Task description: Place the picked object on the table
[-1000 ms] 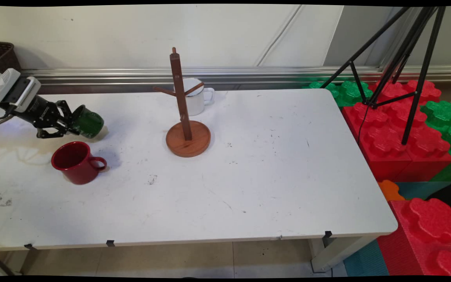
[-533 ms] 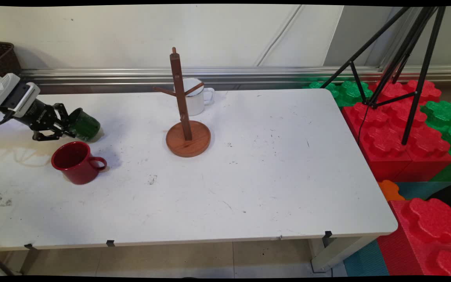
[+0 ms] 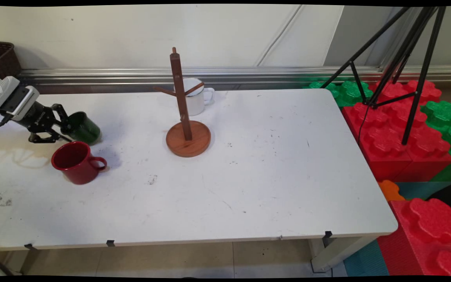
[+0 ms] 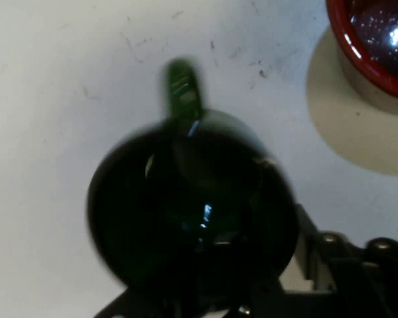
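Pulled back left since a second ago, green mug (image 3: 82, 127) still down near the table (image 3: 249, 176). Jaws of the gripper (image 3: 63, 127) clamped on the mug's rim, glossy dark enamel, handle sticking out away from the hand. Red mug (image 3: 77, 161) just beside, nearer the front. Wooden mug tree (image 3: 184, 117) and white mug (image 3: 197, 96) well apart to the right. Loads of open table beyond.

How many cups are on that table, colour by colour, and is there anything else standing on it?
Green enamel mug, at the black gripper: 1
Red enamel mug: 1
White enamel mug, behind the stand: 1
Brown wooden mug stand with pegs: 1
Total: 4 things on the white table, 3 of them mugs.
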Tool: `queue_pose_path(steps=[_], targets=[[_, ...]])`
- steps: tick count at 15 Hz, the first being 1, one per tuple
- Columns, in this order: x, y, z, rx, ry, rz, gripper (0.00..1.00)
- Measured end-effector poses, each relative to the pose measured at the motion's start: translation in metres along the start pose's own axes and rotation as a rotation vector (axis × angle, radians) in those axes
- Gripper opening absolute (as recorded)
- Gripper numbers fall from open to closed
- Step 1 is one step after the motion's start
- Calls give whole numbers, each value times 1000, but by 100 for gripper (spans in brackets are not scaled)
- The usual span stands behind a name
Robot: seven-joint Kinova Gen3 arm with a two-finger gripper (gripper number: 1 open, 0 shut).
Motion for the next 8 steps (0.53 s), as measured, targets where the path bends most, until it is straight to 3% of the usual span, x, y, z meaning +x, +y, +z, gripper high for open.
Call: queue_pose_path(steps=[8], targets=[[5,-3,-2,7,10,17,100]])
